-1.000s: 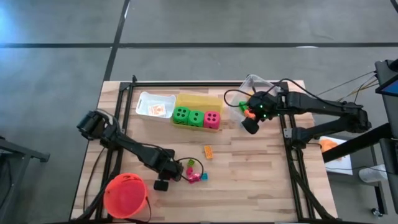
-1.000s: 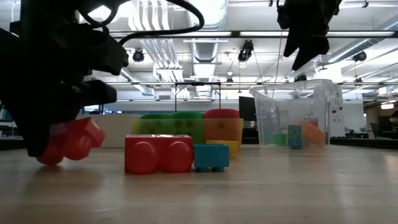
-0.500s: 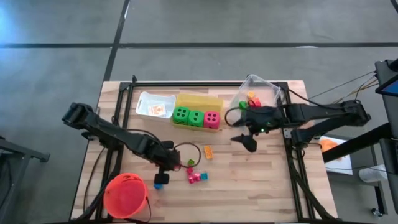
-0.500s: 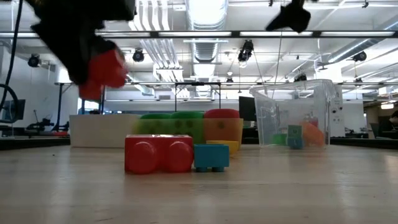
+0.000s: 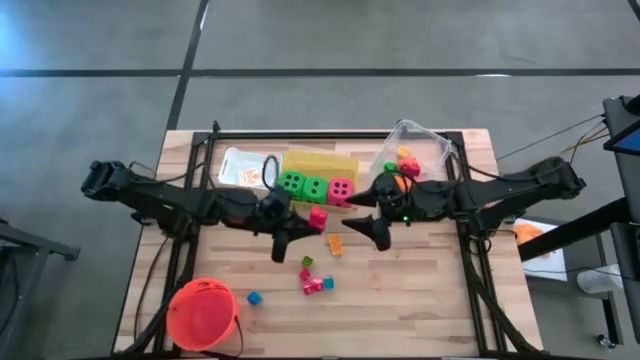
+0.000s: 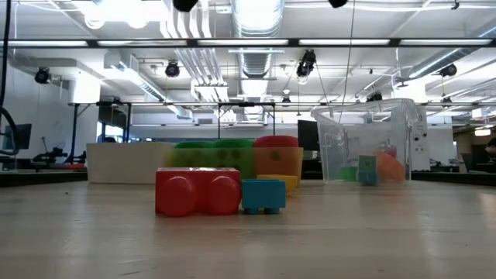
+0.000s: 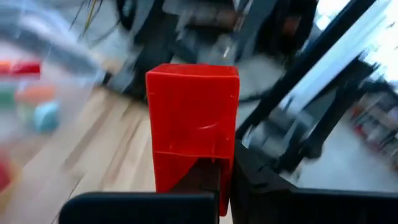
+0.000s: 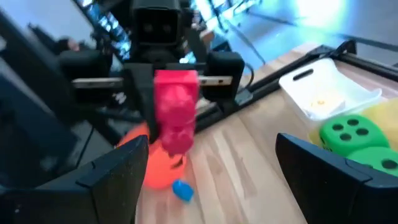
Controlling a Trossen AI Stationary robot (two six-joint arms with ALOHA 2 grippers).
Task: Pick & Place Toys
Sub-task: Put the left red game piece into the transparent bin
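A wooden counter (image 5: 420,290) carries a white bin (image 5: 248,170), a yellow bin (image 5: 320,163) and a clear bin (image 5: 420,150) along its far edge, an orange-red bucket (image 5: 203,315) at a near corner, and loose blocks: orange (image 5: 336,244), green (image 5: 307,262), pink (image 5: 314,285), blue (image 5: 254,298).

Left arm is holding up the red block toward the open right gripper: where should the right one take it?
Probably by the free end of the red block, which sticks out past the shut left gripper. The right gripper faces it open, so come straight on, one finger on each flat side.
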